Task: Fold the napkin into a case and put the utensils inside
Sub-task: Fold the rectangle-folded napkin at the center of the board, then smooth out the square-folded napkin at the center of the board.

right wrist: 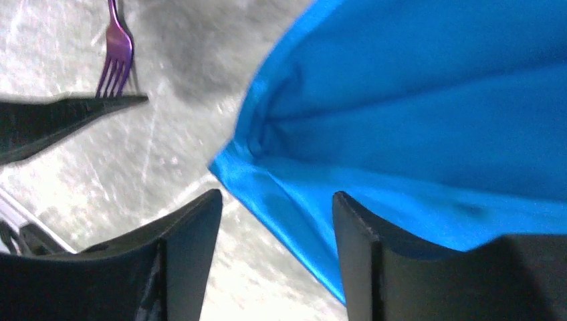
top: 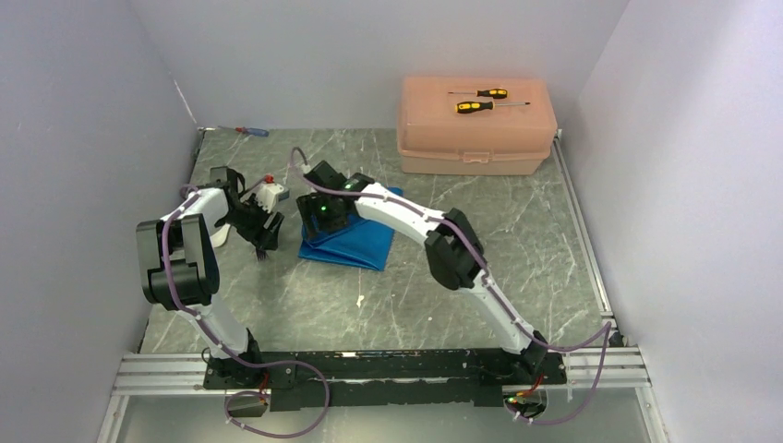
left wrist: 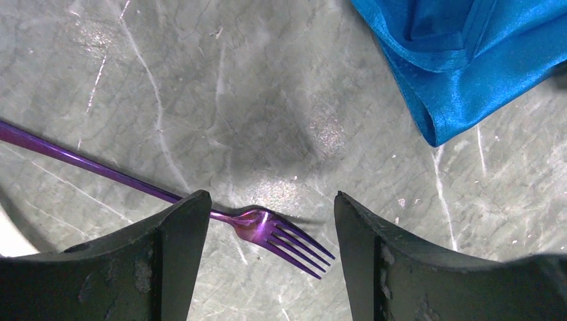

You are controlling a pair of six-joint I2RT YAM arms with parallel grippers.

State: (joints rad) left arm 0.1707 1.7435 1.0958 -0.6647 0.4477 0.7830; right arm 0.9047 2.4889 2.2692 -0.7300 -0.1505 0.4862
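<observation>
Left gripper (left wrist: 269,198) hangs low over the grey-green marbled table (top: 517,268), its two black fingers spread apart and gripping nothing. The slim metallic purple fork (left wrist: 267,231) lies flat on the table between them. Its tines point toward 4 o'clock in the left wrist view, and its thin handle runs off toward 10 o'clock, passing behind the left finger and cut off by the picture's edge.

The right gripper (right wrist: 277,195) also has its fingers apart, poised over the corner of the bright blue satin napkin (top: 355,242). The cloth is glossy and plain, folded into a rough flat rectangle with a hemmed edge and a few soft creases. It sits near the table's middle, with the fork just off its 9 o'clock side. From above, both gripper heads cover the fork and the napkin's far edge. Whether the right fingertips touch the cloth cannot be told.

A white curved shape (left wrist: 8,242) at the left wrist view's 8 o'clock edge is too cropped to identify.

At 1 o'clock on the table stands a peach plastic box (top: 475,152) with its lid closed and its inside hidden. Two yellow-and-black handled screwdrivers (top: 480,100) lie on the lid.
</observation>
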